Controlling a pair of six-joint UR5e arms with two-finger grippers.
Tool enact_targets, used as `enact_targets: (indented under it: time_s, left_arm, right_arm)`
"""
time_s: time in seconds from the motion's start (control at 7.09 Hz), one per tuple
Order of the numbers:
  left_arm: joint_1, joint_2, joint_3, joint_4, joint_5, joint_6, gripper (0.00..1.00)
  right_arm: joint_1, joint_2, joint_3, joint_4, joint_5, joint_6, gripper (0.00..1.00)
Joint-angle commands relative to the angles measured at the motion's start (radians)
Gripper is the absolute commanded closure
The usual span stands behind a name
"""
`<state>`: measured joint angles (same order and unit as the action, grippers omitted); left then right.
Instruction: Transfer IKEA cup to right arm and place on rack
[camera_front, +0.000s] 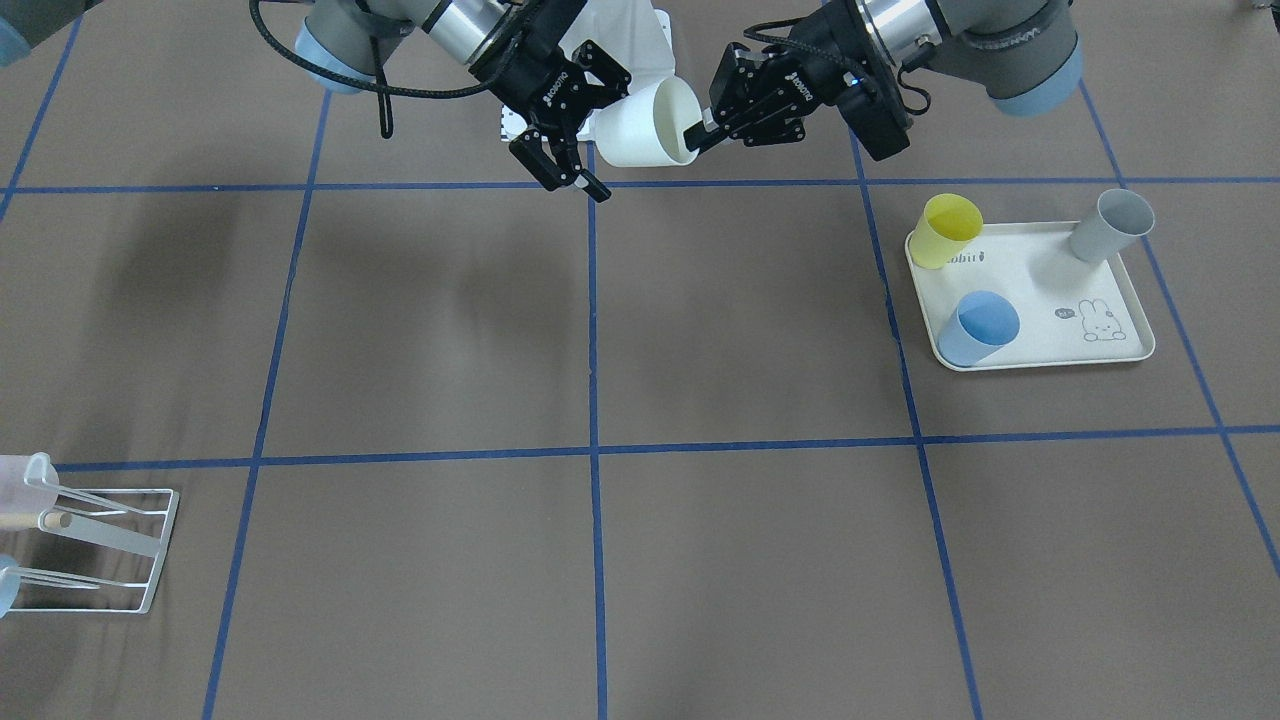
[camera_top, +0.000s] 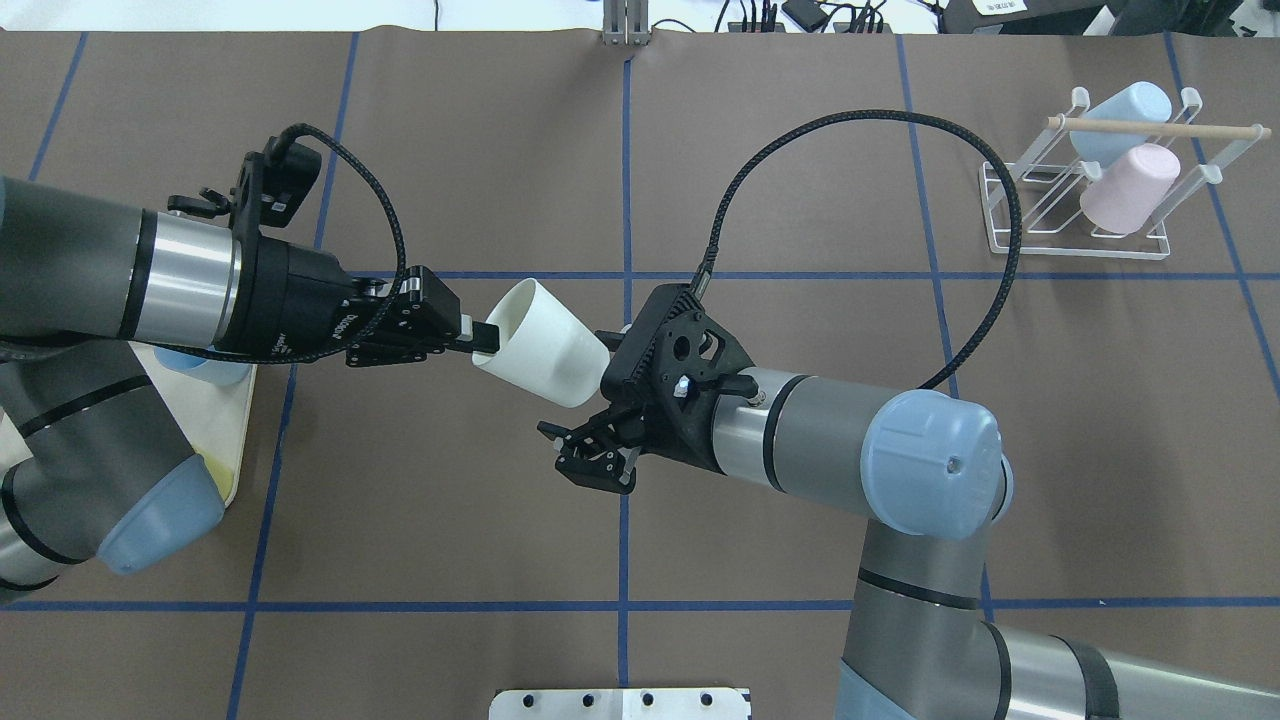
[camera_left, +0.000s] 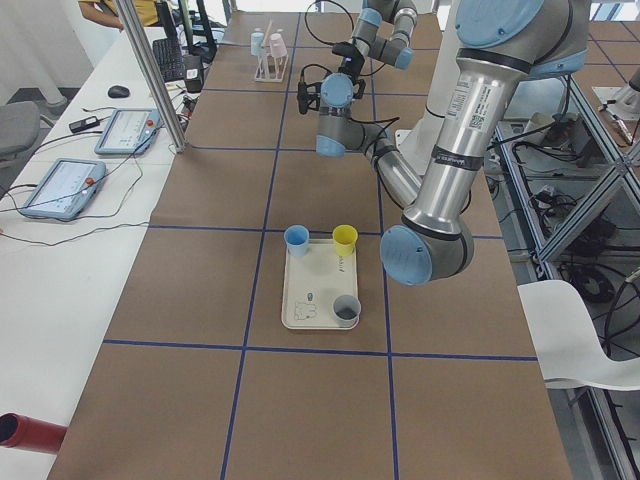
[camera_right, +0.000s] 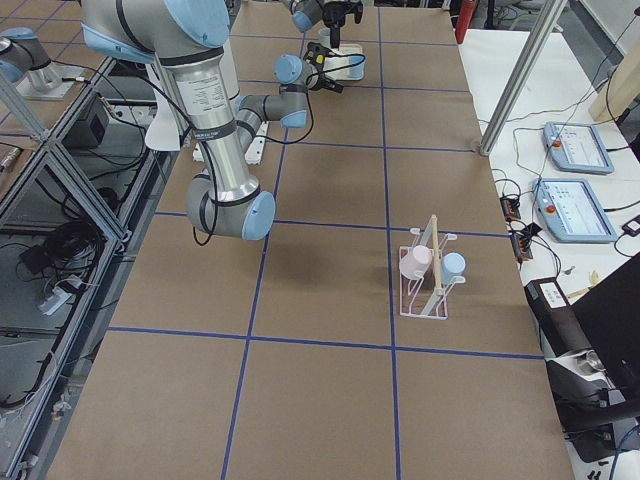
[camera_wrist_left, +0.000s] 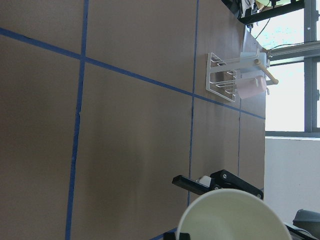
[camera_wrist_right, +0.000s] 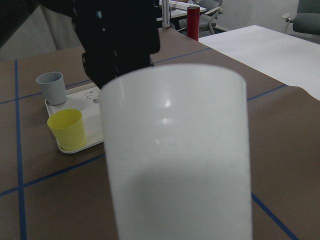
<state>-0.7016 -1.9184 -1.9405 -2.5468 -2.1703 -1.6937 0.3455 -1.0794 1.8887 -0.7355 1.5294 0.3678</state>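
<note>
Brown table (camera_front: 420, 320) gridded with blue tape (camera_front: 592, 400); a cream rabbit-printed tray (camera_front: 1030, 290) sits toward its left end, the white wire rack (camera_front: 110, 530) near its far right corner

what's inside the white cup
One finger of the left pincer, clamping the rim of the cup; otherwise it looks empty. The bottom is hidden by the cup's own wall.

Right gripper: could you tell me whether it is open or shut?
Open: the right gripper has its jaws spread either side of the cup, whose rim the left gripper pinches.
</note>
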Motion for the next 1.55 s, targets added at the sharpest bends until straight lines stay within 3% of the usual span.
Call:
enact_targets:
  time_s: [0.0, 0.71, 1.27, 1.41]
  left_arm:
    - [0.007, -0.002, 0.017, -0.001, 0.015, 0.008, 1.0]
    - [0.014, -0.004, 0.018, 0.0, 0.017, 0.02, 1.0]
    - [0.014, -0.004, 0.018, 0.002, 0.017, 0.02, 1.0]
    - [0.014, -0.004, 0.017, 0.002, 0.017, 0.02, 1.0]
  right_arm:
    - [0.0, 0.0, 0.001, 0.021, -0.014, -0.001, 0.01]
    - [0.001, 0.0, 0.003, 0.025, -0.017, -0.009, 0.01]
    - [0.004, -0.002, 0.024, 0.027, -0.017, -0.009, 0.19]
    - [0.007, -0.002, 0.024, 0.027, -0.017, -0.01, 0.27]
